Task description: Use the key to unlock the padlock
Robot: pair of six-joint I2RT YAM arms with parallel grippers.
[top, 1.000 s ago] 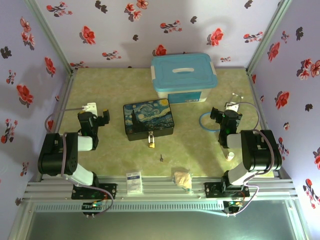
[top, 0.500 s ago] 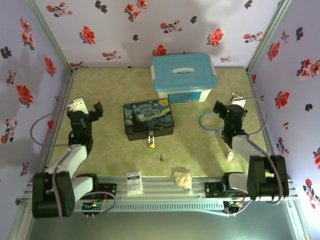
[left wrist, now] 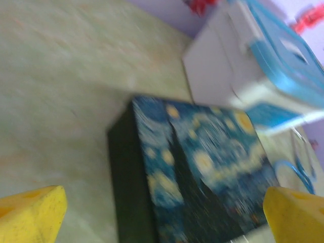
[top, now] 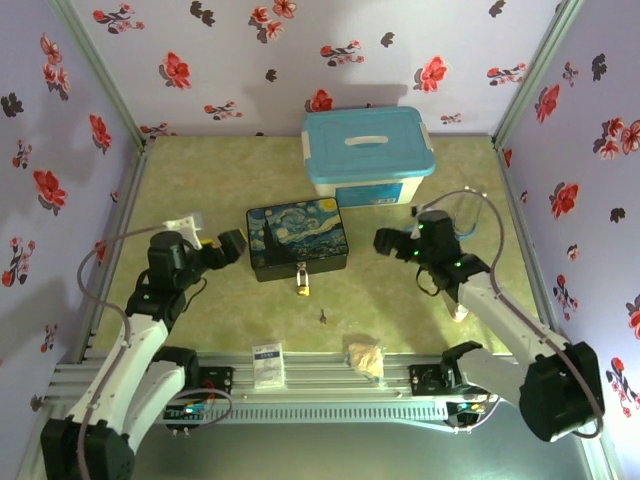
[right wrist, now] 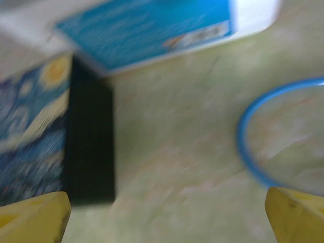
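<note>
Just swung in from the side edges of the table (top: 200, 170) with left claw (top: 232, 247) and right claw (top: 385, 240) both wide apart and empty, so only nearing the padlock (top: 302, 281) at the near side of the starry box (top: 296, 238), with the key (top: 323, 317) lying untouched toward the near edge

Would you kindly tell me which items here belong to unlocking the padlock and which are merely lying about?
For the job: padlock, key, starry-night box at whose front the padlock sits.
Lying about: blue-lidded tub, blue stethoscope, white packet, crumpled beige scrap.
</note>
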